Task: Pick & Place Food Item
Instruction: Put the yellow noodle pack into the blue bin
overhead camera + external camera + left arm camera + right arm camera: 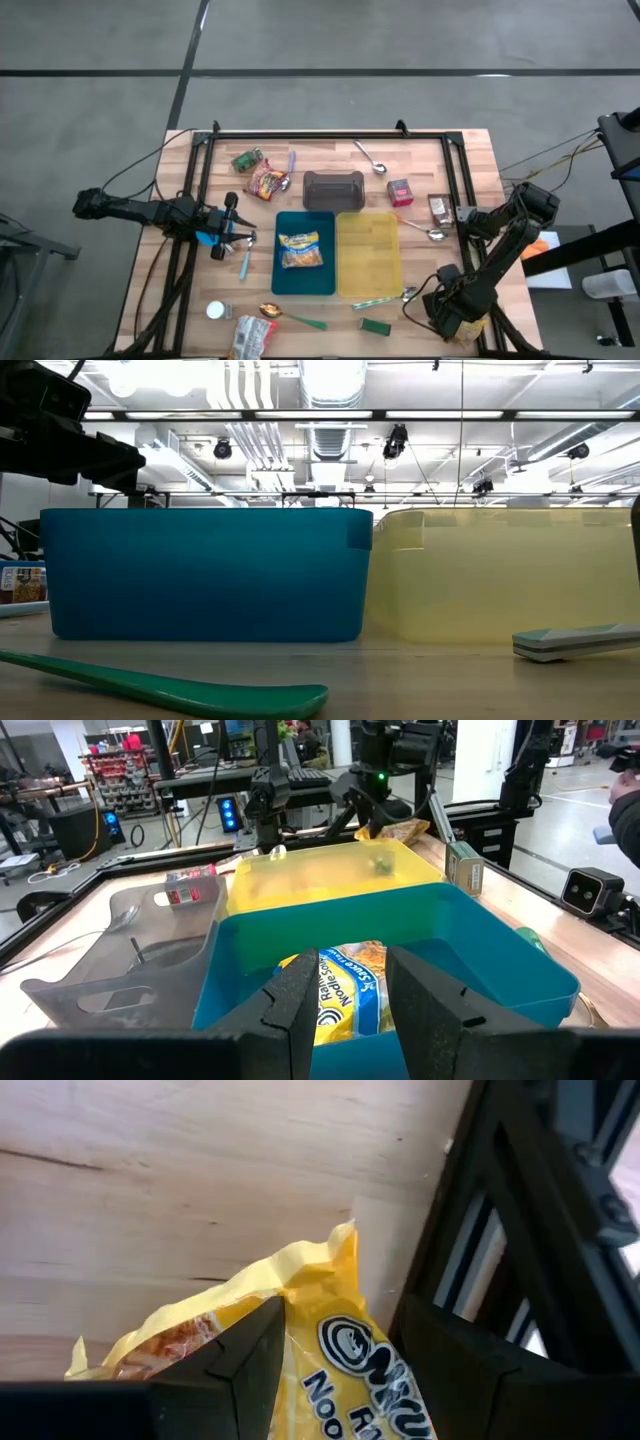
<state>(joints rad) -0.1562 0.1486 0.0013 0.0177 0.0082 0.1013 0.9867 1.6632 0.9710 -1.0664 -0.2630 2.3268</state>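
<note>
Yellow noodle packet [299, 250] lying in the blue bin [283, 283] mid-table, left gripper [243, 238] just left of it, fingers apart and empty, right gripper [335, 1355] at the near right corner, fingers either side of a second yellow noodle packet [330, 1342], grip unclear.

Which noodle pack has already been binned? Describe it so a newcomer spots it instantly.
Find the two bins side by side at the table's centre: blue bin and yellow bin. The yellow noodle packet lies flat inside the blue one. It is the only item in either bin; other packets lie on bare wood.
</note>
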